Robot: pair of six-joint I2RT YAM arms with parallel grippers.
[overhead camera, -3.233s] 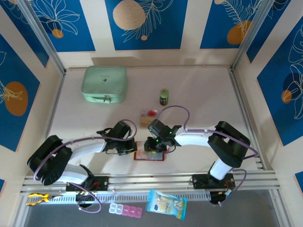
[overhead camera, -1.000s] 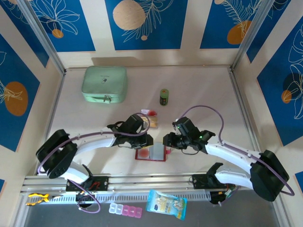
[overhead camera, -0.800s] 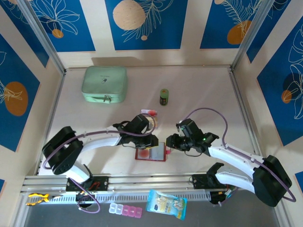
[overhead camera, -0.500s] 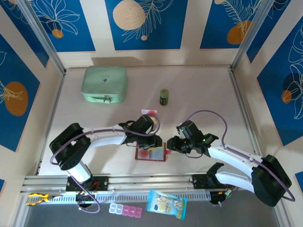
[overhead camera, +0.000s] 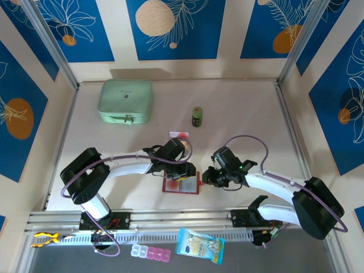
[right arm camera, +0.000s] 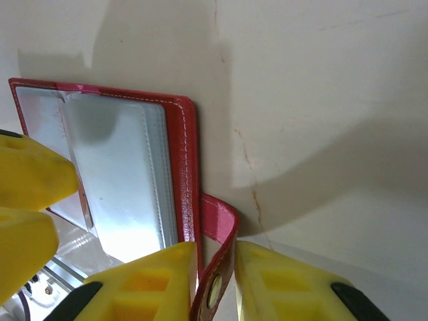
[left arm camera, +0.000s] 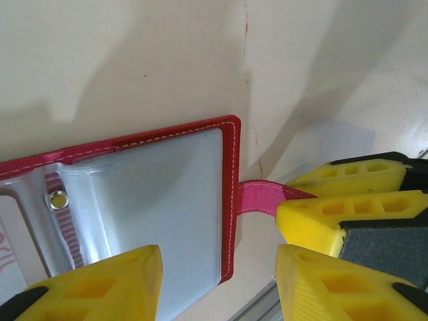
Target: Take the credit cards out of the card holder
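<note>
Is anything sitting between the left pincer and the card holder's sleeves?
Nothing visible. The open left pincer faces the card holder's clear sleeves directly; the right pincer pinches the snap tab off to one side.

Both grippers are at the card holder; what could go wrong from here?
1. The right gripper holds the card holder only by its snap tab; a pull may drag or flip it.
2. The open left gripper straddles the clear sleeves, so closing may pinch only plastic.

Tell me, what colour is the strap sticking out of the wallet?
The strap is pinkish red, clearest in the left wrist view.
</note>
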